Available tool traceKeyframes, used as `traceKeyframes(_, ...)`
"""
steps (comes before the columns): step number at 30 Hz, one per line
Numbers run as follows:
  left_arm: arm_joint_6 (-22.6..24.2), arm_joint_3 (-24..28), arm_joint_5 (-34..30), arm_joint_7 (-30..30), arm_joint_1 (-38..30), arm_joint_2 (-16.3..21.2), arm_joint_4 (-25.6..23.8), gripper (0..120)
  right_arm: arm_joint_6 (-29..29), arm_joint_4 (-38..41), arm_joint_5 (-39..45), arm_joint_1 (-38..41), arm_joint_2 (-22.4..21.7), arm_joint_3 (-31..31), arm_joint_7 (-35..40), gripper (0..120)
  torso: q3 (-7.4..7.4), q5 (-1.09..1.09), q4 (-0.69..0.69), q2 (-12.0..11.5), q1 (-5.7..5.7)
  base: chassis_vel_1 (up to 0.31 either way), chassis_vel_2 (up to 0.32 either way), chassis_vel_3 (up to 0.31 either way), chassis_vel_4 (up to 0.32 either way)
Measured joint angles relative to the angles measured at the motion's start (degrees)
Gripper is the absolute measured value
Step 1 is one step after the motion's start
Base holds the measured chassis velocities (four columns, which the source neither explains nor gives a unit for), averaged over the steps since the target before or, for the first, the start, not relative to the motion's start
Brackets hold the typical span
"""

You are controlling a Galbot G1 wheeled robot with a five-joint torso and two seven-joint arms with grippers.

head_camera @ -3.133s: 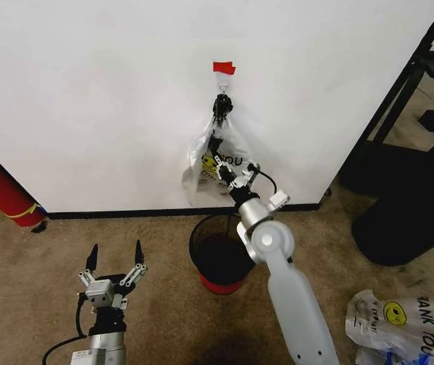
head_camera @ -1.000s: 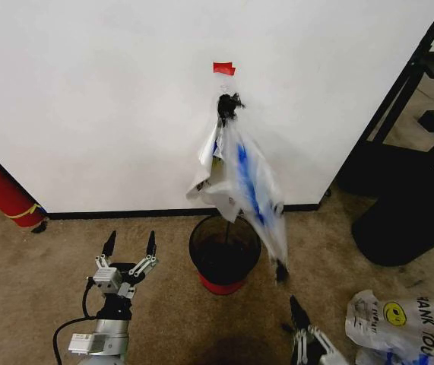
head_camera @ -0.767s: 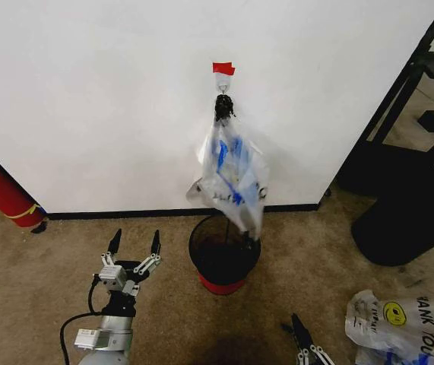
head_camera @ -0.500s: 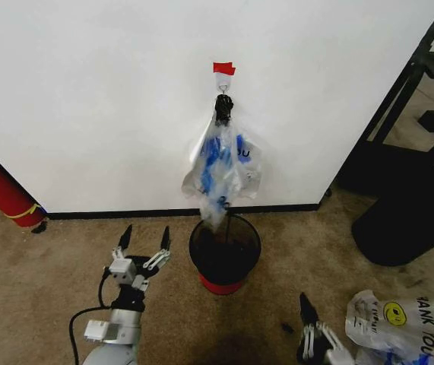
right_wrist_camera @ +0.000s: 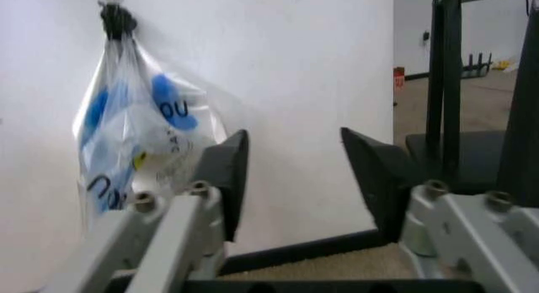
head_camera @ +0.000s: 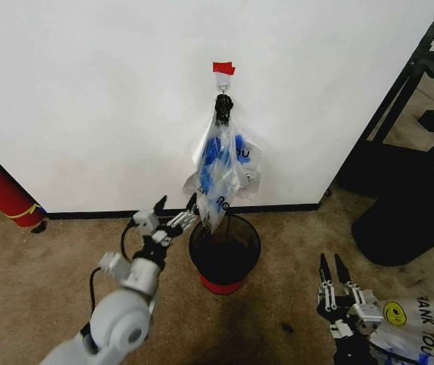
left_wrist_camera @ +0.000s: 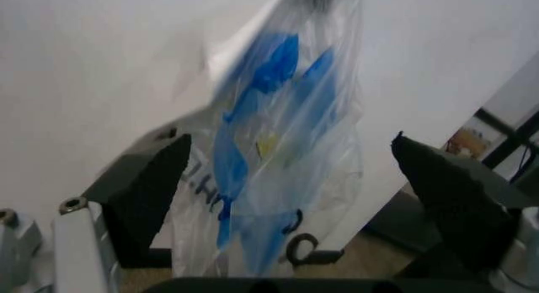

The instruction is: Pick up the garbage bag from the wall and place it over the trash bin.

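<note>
Reaching up with my left tool (head_camera: 177,214), I have its fingers spread wide on either side of the garbage bag's (head_camera: 221,175) lower edge, not clamped on it. That bag hangs from the hook on the wall (head_camera: 87,99) under red tape (head_camera: 223,68), directly above the trash bin (head_camera: 225,253). My right tool (head_camera: 334,275) sits low near the floor, released, fingers apart.

Head camera looks down from above; both wrist cameras face the wall (head_camera: 87,91), sharing the garbage bag (head_camera: 220,171).
</note>
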Motion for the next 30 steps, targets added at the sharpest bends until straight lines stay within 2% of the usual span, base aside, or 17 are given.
traceKeyframes(3, 0.2, 3.3, -0.4, 0.5, -6.1, -1.1, 5.5, 91, -1.1, 1.3, 0.4, 0.3, 0.1, -0.1, -0.6, 59, 0.0, 0.0, 0.01, 0.0, 0.0, 0.0, 0.0, 0.0, 0.0)
traceKeyframes(4, 0.2, 3.5, -0.4, 0.5, -6.4, -1.2, 5.8, 91, -1.2, 1.4, 0.3, 0.3, 0.1, -0.1, -0.7, 59, 0.0, 0.0, 0.01, 0.0, 0.0, 0.0, 0.0, 0.0, 0.0)
traceKeyframes(5, 0.2, 4.8, 0.5, 0.3, -9.1, -2.3, 9.4, 88, -1.5, 1.8, 0.1, 0.5, 0.2, -0.4, -1.1, 68, 0.0, 0.0, 0.0, 0.0, 0.0, 0.0, 0.0, 0.0, 0.0)
traceKeyframes(7, 0.2, 5.2, 1.0, 0.2, -10.0, -2.8, 10.9, 87, -1.7, 2.0, -0.1, 0.6, 0.2, -0.5, -1.3, 71, 0.0, 0.0, -0.01, 0.0, 0.0, 0.0, 0.0, 0.0, 0.0)
traceKeyframes(9, 0.3, 5.5, 0.5, 0.0, -11.6, -3.7, 13.7, 81, -2.1, 2.3, -0.3, 0.8, 0.2, -0.8, -1.7, 79, 0.0, 0.0, 0.01, 0.0, 0.0, 0.0, 0.0, 0.0, 0.0)
traceKeyframes(13, 1.4, 5.4, -3.9, 0.0, -13.3, -4.3, 16.3, 65, -3.2, 2.7, -0.5, 1.3, 0.2, -1.1, -2.1, 95, 0.0, 0.0, 0.01, 0.0, 0.0, 0.0, 0.0, 0.0, 0.0)
traceKeyframes(17, 1.7, 5.1, -6.3, 0.1, -14.1, -4.7, 17.7, 61, -4.0, 3.0, -0.8, 1.5, 0.2, -1.4, -2.3, 100, -0.01, 0.0, 0.02, 0.0, 0.0, 0.0, 0.0, 0.0, 0.0)
traceKeyframes(19, 1.8, 5.1, -7.2, 0.3, -14.4, -4.9, 18.2, 54, -4.5, 3.1, -1.0, 1.7, 0.2, -1.4, -2.3, 100, -0.01, 0.0, 0.01, 0.0, -0.01, 0.0, 0.0, 0.0, 0.0)
traceKeyframes(21, 1.8, 5.1, -7.4, 0.4, -14.5, -5.0, 18.3, 52, -4.6, 3.1, -1.0, 1.7, 0.2, -1.5, -2.3, 100, -0.01, 0.0, 0.01, 0.0, -0.01, 0.0, 0.0, 0.0, 0.0)
traceKeyframes(30, 1.9, 6.0, -7.9, 1.0, -15.4, -6.2, 18.8, 20, -5.9, 2.7, -1.2, 2.6, 0.2, -1.4, -1.6, 100, -0.01, 0.0, 0.01, 0.0, -0.01, 0.0, 0.0, 0.0, 0.0)
